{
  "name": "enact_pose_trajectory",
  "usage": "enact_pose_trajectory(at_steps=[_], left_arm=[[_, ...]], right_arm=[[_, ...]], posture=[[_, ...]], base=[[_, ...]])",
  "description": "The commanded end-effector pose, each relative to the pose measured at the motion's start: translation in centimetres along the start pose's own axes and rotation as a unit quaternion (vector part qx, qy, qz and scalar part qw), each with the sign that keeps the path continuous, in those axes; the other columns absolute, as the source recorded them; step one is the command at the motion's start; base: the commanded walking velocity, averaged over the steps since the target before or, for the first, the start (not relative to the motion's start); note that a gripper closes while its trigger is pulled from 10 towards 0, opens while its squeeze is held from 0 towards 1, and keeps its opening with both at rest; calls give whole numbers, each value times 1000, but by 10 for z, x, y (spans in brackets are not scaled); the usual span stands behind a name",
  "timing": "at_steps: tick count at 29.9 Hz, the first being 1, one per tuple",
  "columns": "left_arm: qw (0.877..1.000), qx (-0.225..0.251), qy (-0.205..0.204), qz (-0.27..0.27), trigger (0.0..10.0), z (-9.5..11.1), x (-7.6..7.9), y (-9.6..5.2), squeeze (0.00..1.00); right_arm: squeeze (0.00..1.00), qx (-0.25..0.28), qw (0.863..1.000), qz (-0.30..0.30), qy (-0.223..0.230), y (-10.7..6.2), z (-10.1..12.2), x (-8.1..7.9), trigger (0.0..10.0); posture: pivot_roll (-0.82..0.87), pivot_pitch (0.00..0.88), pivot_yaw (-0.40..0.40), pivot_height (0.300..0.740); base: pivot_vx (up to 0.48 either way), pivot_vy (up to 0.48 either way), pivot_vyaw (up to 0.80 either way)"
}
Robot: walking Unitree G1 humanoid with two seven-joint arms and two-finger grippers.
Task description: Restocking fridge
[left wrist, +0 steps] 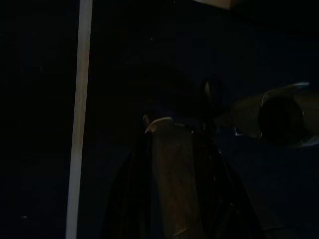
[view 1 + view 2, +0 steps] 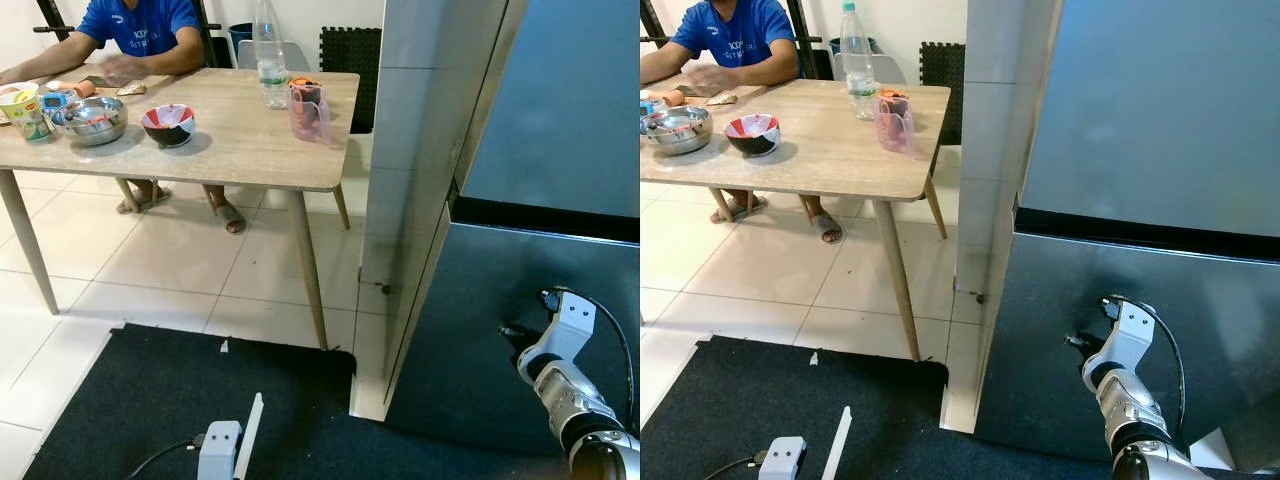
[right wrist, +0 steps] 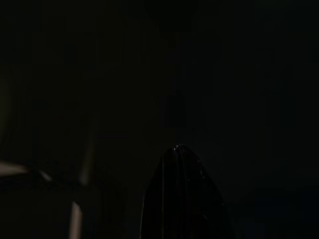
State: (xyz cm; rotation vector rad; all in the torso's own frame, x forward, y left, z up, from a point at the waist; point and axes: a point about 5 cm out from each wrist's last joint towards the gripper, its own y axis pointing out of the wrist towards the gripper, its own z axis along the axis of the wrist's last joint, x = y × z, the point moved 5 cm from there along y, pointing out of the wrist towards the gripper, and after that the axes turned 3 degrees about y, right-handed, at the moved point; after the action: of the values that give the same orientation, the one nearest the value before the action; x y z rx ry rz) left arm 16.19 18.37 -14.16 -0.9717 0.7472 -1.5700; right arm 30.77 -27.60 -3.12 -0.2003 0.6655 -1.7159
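The fridge stands on my right with both dark doors closed, the upper door above the lower door. My right gripper is held low against the front of the lower door, near its left edge, on the silver right arm. The right wrist view is almost black. My left arm hangs low over the mat, and the left gripper is a dark shape in its wrist view. On the wooden table stand a clear water bottle and a pink jug.
A person in a blue shirt sits at the table's far side. A red-patterned bowl, a steel bowl and a cup are on it. A black mat covers the floor before me. A tiled pillar adjoins the fridge.
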Motion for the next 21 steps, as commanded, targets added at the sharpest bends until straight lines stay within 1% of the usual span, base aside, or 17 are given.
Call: enact_pose_trajectory(at_steps=[1,2,3,4,5,6,8,9,10,13,16,17,19,21], left_arm=[[1000,-4,-6,3,10000,-3,-3,-1,0],[1000,-4,-6,3,10000,-3,-3,-1,0],[1000,-4,-6,3,10000,-3,-3,-1,0],[1000,-4,-6,3,10000,-3,-3,-1,0],[1000,-5,-5,3,10000,-3,-4,-2,0],[1000,-5,-5,3,10000,-3,-4,-2,0],[1000,-5,-4,4,10000,-3,-4,-2,0],[1000,-6,-4,4,10000,-3,-4,-2,0],[1000,-6,-4,4,10000,-3,-4,-2,0],[1000,-5,-2,5,10000,-3,-5,-2,0],[1000,-5,-2,5,10000,-3,-5,-2,0],[1000,-4,-1,7,10000,-2,-5,-2,0],[1000,-4,0,7,10000,-2,-5,-2,0],[1000,-3,1,10,10000,-2,-6,-2,0]], right_arm=[[0,-82,996,-27,-17,-12,-49,12,10000],[0,-107,993,-43,-28,-19,-64,20,10000],[0,-107,993,-43,-28,-19,-64,20,10000],[0,-122,990,-53,-36,-23,-72,26,10000],[0,-186,975,-87,-79,-42,-106,45,10000],[0,-186,975,-87,-79,-42,-106,45,10000],[0,-241,955,-111,-128,-61,-133,60,10000],[0,-255,949,-117,-141,-66,-140,63,10000],[0,-255,949,-117,-141,-66,-140,63,10000],[0,-288,937,-121,-153,-77,-155,68,10000],[0,-294,935,-121,-157,-79,-158,68,10000],[0,-298,933,-120,-165,-80,-159,69,10000],[0,-298,932,-120,-167,-80,-158,69,10000],[0,-296,931,-117,-178,-78,-156,69,10000]], posture=[[15,0,-1,740],[13,0,0,740],[13,0,0,740],[13,0,0,740],[13,0,0,740],[13,0,0,740],[12,0,2,740],[12,0,2,740],[12,0,2,740],[12,0,3,740],[12,0,3,740],[12,0,3,740],[12,0,3,740],[13,0,2,740]], base=[[0,0,0],[0,0,0],[0,0,0],[0,0,0],[0,0,769],[0,0,769],[0,0,781],[0,0,781],[0,0,781],[0,0,781],[0,0,781],[0,0,781],[0,0,781],[0,0,781]])
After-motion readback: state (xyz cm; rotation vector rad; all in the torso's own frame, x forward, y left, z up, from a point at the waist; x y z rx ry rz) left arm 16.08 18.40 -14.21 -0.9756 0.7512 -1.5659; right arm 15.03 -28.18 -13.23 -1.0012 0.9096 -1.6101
